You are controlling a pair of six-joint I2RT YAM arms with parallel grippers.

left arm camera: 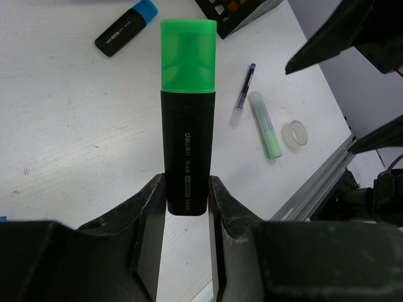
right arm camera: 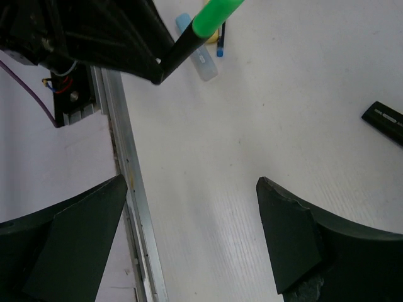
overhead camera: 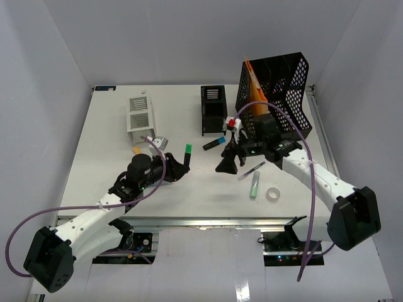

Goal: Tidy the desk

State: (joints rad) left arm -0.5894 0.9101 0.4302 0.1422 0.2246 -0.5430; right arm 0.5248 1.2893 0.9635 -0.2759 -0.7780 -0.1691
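One green highlighter (left arm camera: 187, 113) between left jaws, above desk (left arm camera: 75, 126)

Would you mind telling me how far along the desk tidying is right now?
Done: an orange folder stands in the mesh rack. In hand: the left gripper grips the green highlighter; the right gripper is open, empty. Left: blue highlighter, pen, pale green marker and tape roll lie loose on the desk.

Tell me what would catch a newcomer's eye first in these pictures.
The green-capped highlighter stands out, clamped at its black end in the left gripper above the desk. At the far right, a black mesh file rack holds an orange folder. The right gripper hangs open over the desk.
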